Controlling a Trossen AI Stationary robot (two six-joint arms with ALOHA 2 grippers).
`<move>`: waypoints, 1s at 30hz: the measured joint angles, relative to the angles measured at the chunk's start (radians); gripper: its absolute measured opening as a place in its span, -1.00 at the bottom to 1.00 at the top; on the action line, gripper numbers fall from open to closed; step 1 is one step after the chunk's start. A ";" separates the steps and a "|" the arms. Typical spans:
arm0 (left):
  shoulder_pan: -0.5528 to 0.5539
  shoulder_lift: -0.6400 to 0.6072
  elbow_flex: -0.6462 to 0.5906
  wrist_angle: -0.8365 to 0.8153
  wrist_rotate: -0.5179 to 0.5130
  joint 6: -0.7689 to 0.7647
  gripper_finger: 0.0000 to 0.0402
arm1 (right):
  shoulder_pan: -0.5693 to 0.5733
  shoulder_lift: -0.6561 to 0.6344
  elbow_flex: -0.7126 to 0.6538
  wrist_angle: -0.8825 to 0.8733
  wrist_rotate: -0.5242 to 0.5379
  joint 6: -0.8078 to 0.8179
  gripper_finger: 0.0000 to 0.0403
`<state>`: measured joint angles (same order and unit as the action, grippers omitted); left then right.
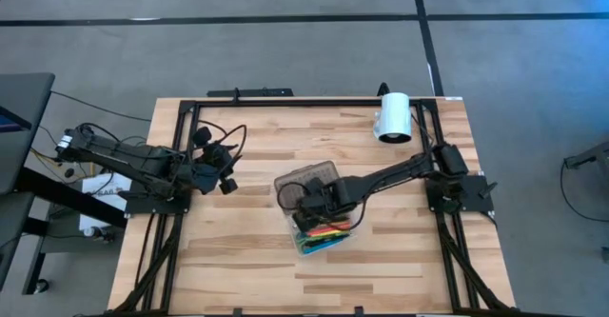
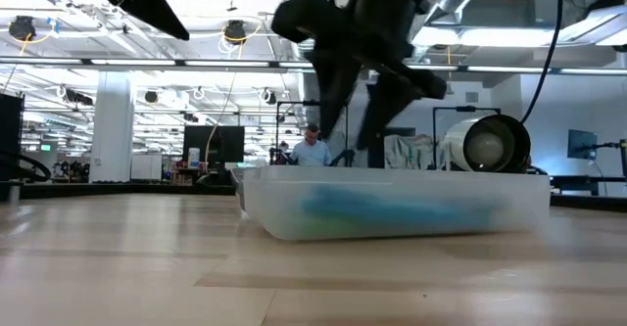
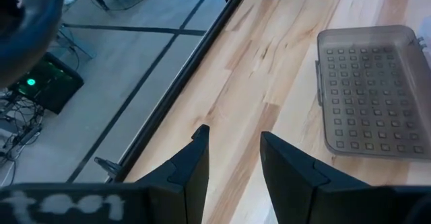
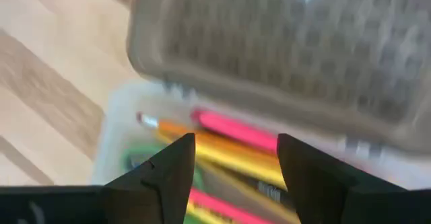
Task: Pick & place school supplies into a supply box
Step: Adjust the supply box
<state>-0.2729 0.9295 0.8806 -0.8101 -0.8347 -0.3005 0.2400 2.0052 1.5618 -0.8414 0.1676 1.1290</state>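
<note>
High view shows the supply box (image 1: 319, 229) near the middle of the table (image 1: 257, 260), lying at a slant, with its dotted lid (image 1: 306, 179) thrown open toward the table's far edge. The open tray holds the school supplies (image 1: 324, 233): orange, green and blue pieces show from above, and the right wrist view picks out pink, yellow and orange pens (image 4: 236, 133) lying along the box's long axis, with something green beneath them.

The right gripper (image 1: 314, 201) hangs directly over the box, about where lid meets tray; its fingers (image 4: 168, 170) stand well apart with nothing between them, and the pens lie straight ahead of them. The right arm is therefore much the nearer. No supplies are visible loose on the wood, so I judge the filling done or nearly so. If closing comes next, the lid's free edge lies on the far side of this gripper.

The left gripper (image 1: 226, 179) waits near the table's left side, fingers (image 3: 192, 167) parted and empty, aimed across bare wood beside the lid. A white cylinder (image 1: 393, 117) lies by the far right corner.
</note>
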 joint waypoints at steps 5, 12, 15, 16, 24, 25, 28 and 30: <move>0.000 0.000 0.000 -0.002 -0.007 -0.007 -0.38 | -0.057 0.013 0.008 0.032 0.040 -0.038 -0.02; 0.000 0.000 0.000 -0.003 -0.003 -0.024 -0.38 | -0.140 0.013 -0.029 0.097 0.032 -0.108 -0.04; 0.000 0.000 0.000 -0.005 0.000 -0.034 -0.38 | -0.144 0.011 -0.059 0.145 -0.013 -0.118 -0.04; 0.000 0.000 0.000 -0.008 0.000 -0.037 -0.38 | -0.142 0.013 -0.068 0.148 -0.017 -0.118 -0.04; 0.000 0.000 0.000 -0.017 -0.006 -0.042 -0.38 | -0.117 0.012 -0.114 0.210 -0.042 -0.116 -0.09; 0.000 0.000 0.000 -0.017 -0.009 -0.041 -0.38 | -0.116 0.012 -0.125 0.211 -0.050 -0.110 -0.10; 0.000 0.000 0.000 -0.016 -0.012 -0.041 -0.38 | -0.116 0.013 -0.141 0.202 -0.067 -0.108 -0.11; 0.000 0.000 0.000 -0.016 -0.012 -0.040 -0.38 | -0.116 0.012 -0.143 0.206 -0.087 -0.108 -0.12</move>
<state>-0.2729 0.9295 0.8806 -0.8261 -0.8467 -0.3409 0.1239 2.0174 1.4184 -0.6354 0.0806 1.0206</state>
